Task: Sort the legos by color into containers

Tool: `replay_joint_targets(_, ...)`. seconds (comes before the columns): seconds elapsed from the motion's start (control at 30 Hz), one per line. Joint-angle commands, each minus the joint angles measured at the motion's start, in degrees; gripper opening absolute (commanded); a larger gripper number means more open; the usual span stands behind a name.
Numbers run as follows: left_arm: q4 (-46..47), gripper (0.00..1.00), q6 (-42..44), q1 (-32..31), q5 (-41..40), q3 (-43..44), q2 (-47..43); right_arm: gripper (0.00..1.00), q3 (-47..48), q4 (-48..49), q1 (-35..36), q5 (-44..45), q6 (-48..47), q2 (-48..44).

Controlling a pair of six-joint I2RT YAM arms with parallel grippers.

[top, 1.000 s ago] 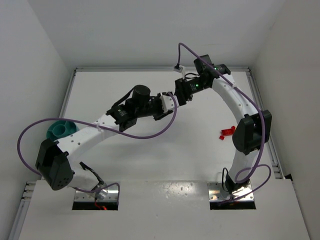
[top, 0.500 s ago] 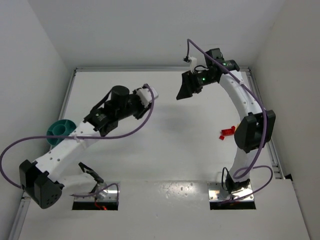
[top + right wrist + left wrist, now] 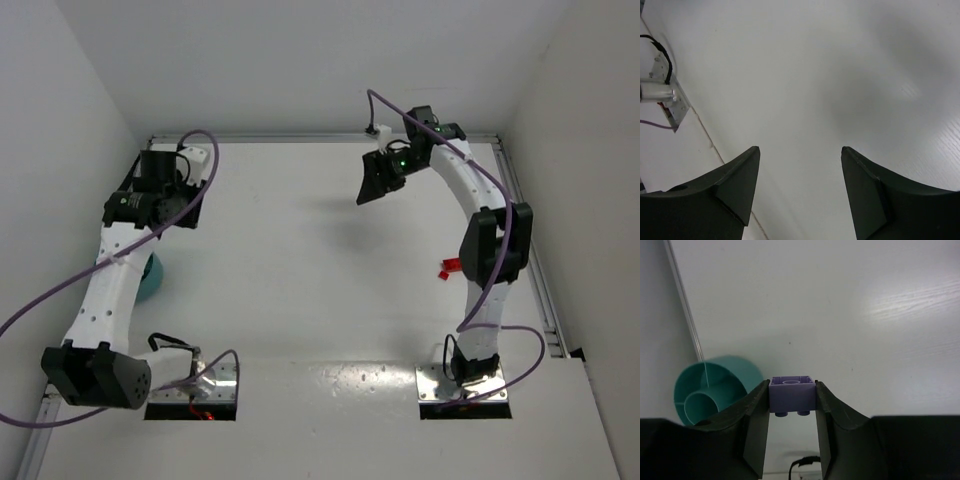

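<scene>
Spanning the top view, a white table (image 3: 300, 260) carries two arms. The left arm (image 3: 105, 280) reaches toward 10 o'clock and the right arm (image 3: 480, 200) toward 1 o'clock. A round teal divided bowl (image 3: 152, 280) sits near the table's 9 o'clock edge, partly behind the left arm. The right gripper (image 3: 800, 150) is spread wide above bare table. The left gripper (image 3: 792, 390) pinches a pale purple lego brick (image 3: 792, 397), with the bowl at its 9 o'clock. A red lego (image 3: 452, 266) lies near 3 o'clock, beside the right arm.

White links (image 3: 105, 285), black joints (image 3: 497, 248), purple cables (image 3: 213, 165) (green lights (image 3: 401, 167))
</scene>
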Motion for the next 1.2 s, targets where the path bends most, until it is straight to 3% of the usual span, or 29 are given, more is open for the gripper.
replay_joint_targets(0.0,-8.36,0.19,-1.56,5.18,1.82,2.32,0.0,0.67,2.1,-0.06,0.05,-0.34,-1.73,0.91)
replay_joint_targets(0.23,-12.94,0.2,3.28,15.9,2.43,2.93,0.0,0.67,5.01,-1.21,0.05,0.18,-1.73,2.93)
replay_joint_targets(0.43,-14.25,0.2,7.32,26.18,5.15,-2.68,-2.54,0.67,8.43,-4.1,0.05,1.23,-2.87,6.44)
replay_joint_targets(0.77,-11.36,0.2,9.0,35.6,9.38,-8.66,-3.6,0.67,16.69,-8.94,0.05,3.7,-4.1,11.46)
replay_joint_targets(1.17,-6.0,0.2,10.84,43.87,13.42,-12.1,0.61,0.67,16.18,-8.42,0.05,5.37,-4.1,11.46)
